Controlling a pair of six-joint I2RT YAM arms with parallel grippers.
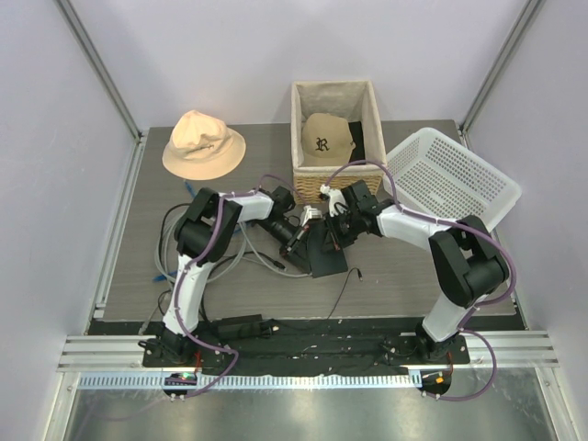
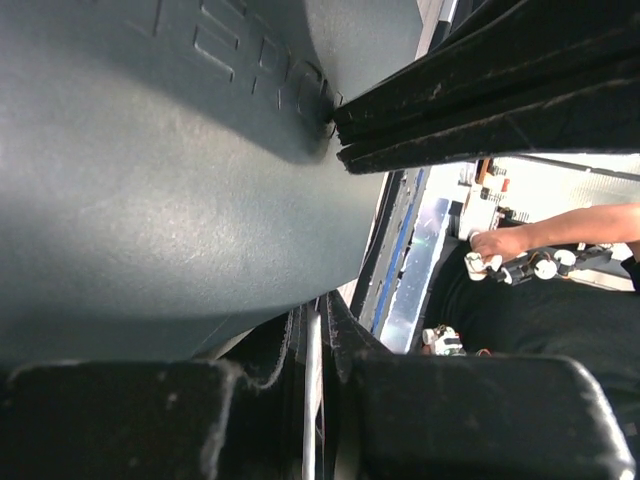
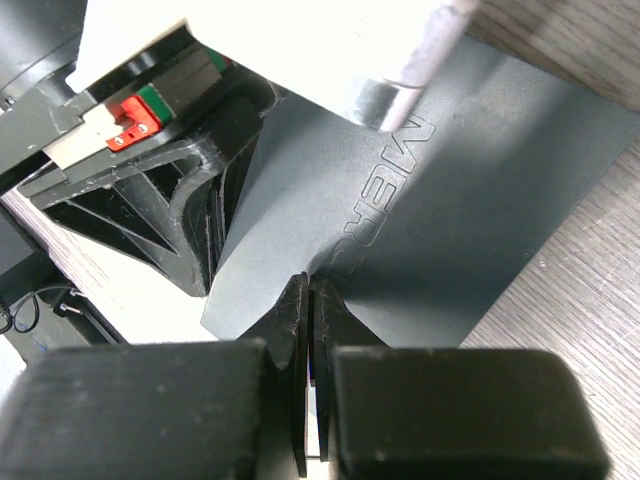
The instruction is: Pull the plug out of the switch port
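Over the table, top view: you have the switch, a flat, thin, near-black rectangle. It sits mid-table, just in front of the wicker basket.
- The left gripper is at its left edge and the right gripper over its middle, close beside each other. Their fingers are too small here to judge.
- Also listed: a tan bucket hat at far left, a brown cap inside the wicker basket, a white perforated basket tilted at the right, and grey cables beside the left arm.

Left wrist view: the switch fills the upper left as a broad, matt dark-grey face with raised lettering, partly in shadow.
- Your left gripper's fingers stand close together at the bottom, with only a thin pale slit between them. You cannot tell whether anything is pinched there.
- The right gripper's black fingers come in from the upper right, their tips touching the switch face.

Right wrist view: the switch shows as a smooth slate-grey panel with straight edges and embossed letters beginning "MER". It rests on the wood-grain table.
- Your right gripper's fingers are pressed together, tips against the panel's face, by the lettering.
- No view lets you make out the sockets.
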